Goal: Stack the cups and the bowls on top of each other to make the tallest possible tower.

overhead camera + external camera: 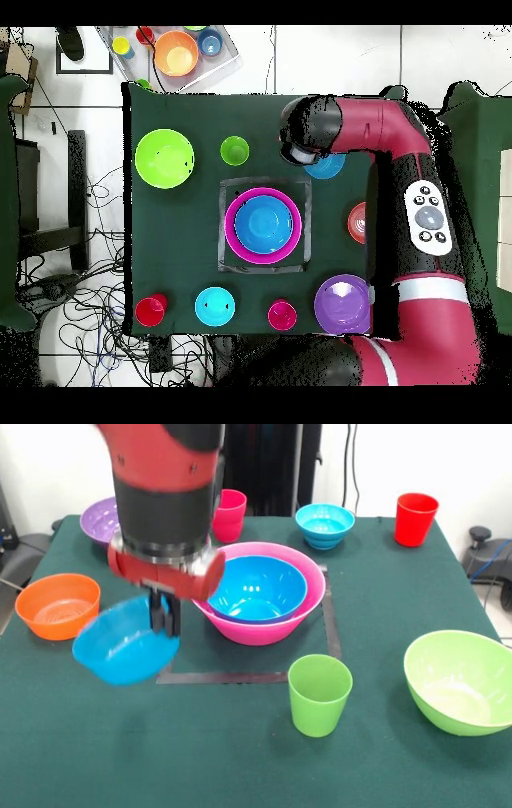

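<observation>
My gripper (166, 618) is shut on the rim of a blue bowl (120, 652) and holds it tilted above the table, left of the large pink bowl (258, 635). A second blue bowl (256, 588) is nested in the pink one. In the overhead view the arm's wrist (305, 135) hides the gripper, and the held blue bowl (328, 167) shows only at its edge. The orange bowl (58, 606), purple bowl (98, 520), pink-red cup (230, 514), small ribbed blue bowl (324, 526), red cup (416, 518), light green cup (319, 694) and lime green bowl (460, 680) stand apart around them.
A black tape square (240, 678) on the green cloth frames the pink bowl (232, 225). Beyond the table's far edge in the overhead view a clear tray (175, 50) holds more small bowls. Cables lie on the floor at the left.
</observation>
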Robot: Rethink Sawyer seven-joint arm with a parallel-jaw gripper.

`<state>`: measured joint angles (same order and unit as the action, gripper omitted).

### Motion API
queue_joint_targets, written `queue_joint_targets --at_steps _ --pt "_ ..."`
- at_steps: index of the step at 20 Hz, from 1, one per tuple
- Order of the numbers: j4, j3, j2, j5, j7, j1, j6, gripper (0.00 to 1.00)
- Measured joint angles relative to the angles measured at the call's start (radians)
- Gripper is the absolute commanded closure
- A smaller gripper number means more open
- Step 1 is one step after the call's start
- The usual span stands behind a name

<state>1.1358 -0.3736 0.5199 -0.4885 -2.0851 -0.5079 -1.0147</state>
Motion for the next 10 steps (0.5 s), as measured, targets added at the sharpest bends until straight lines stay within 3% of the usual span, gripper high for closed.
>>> queue_joint_targets --at_steps 4,10 --pt "0.000 0.001 0.063 0.009 0.000 0.018 -0.094 1.00" --pt "0.001 0.011 0.119 0.034 0.000 0.051 -0.151 1.00"
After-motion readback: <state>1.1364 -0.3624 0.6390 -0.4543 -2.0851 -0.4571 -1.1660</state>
